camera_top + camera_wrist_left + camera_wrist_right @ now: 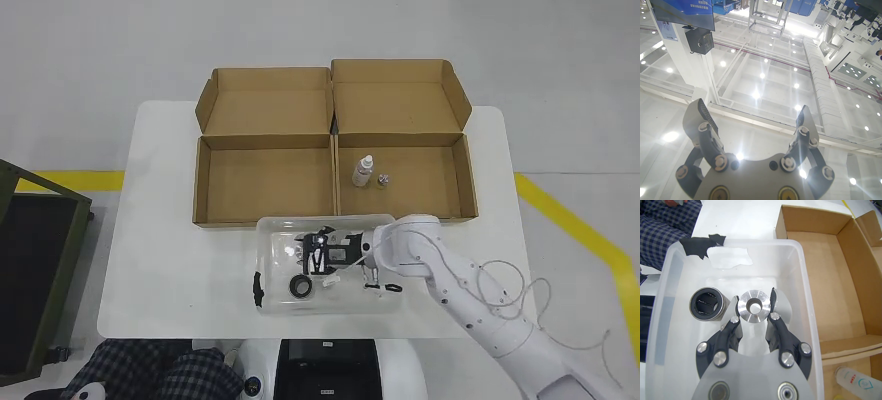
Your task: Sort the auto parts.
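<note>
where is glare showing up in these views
Left wrist view: ceiling lamps flare into streaks across the open left gripper. Right wrist view: only bright highlights on the metal ring clamped in the right gripper. Top view: even light, no glare.

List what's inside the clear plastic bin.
Inside the clear bin: a silver ring clamped between the right gripper's fingers, and a cylindrical bearing beside it. The gripper hides the floor beneath itself.

Two cardboard boxes (265, 185), one bin (804, 285), one bottle (363, 170), one bearing (706, 306), one bushing (743, 309).
</note>
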Action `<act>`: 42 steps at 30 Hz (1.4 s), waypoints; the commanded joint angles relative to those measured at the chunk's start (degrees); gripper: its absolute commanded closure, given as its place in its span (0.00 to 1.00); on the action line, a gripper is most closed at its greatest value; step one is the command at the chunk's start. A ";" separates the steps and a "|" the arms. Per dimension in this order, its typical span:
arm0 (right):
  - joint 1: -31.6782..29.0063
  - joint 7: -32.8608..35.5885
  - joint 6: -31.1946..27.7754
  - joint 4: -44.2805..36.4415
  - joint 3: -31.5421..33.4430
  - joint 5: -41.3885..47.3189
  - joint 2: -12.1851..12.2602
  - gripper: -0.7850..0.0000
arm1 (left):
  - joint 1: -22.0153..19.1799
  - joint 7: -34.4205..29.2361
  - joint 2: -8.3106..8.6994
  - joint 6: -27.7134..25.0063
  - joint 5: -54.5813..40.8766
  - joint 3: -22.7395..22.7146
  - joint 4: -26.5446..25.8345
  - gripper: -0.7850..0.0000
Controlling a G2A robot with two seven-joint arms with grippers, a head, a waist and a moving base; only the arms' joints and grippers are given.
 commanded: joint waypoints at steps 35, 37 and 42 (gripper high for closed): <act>-14.30 -14.87 -4.46 -21.06 31.40 7.47 6.03 1.00 | 0.00 0.00 0.00 0.00 0.00 0.00 0.00 0.00; -14.98 -15.90 -4.80 -21.41 33.50 8.24 6.29 1.00 | 0.00 0.00 0.00 0.00 0.00 0.00 0.00 0.00; -16.77 -18.13 -5.10 -22.58 37.32 9.61 6.74 1.00 | 0.00 0.00 0.00 0.00 0.00 0.00 0.00 0.00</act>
